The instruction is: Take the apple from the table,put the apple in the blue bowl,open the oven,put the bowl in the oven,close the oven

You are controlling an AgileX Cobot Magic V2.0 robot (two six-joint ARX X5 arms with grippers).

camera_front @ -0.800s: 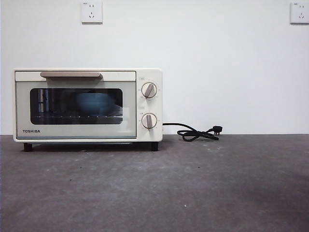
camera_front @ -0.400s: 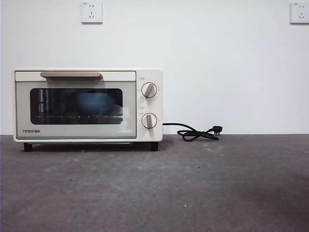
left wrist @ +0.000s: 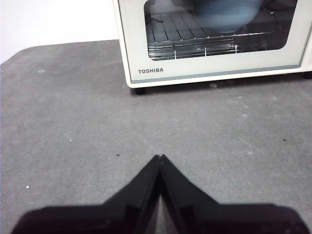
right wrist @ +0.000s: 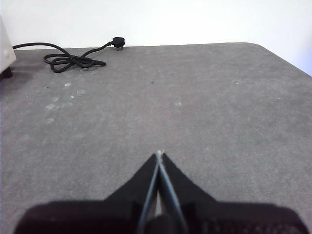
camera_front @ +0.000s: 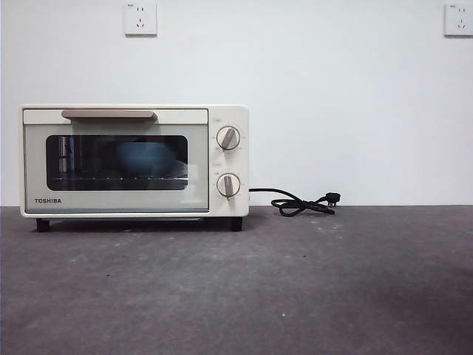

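The cream-white oven (camera_front: 133, 161) stands at the back left of the table (camera_front: 295, 288) with its glass door closed. Behind the glass the blue bowl (camera_front: 144, 157) rests on the wire rack; it shows again as a blue bowl (left wrist: 226, 14) in the left wrist view. The apple is hidden from view. My left gripper (left wrist: 160, 158) hovers over bare table a short way in front of the oven (left wrist: 214, 39), shut and holding nothing. My right gripper (right wrist: 159, 155) is shut too, over bare table to the right of the oven. Neither arm appears in the front view.
The oven's black cord and plug (camera_front: 303, 203) lie coiled on the table by the back wall, right of the oven, and the cord (right wrist: 73, 57) also shows in the right wrist view. Two wall sockets (camera_front: 140, 18) sit high on the white wall.
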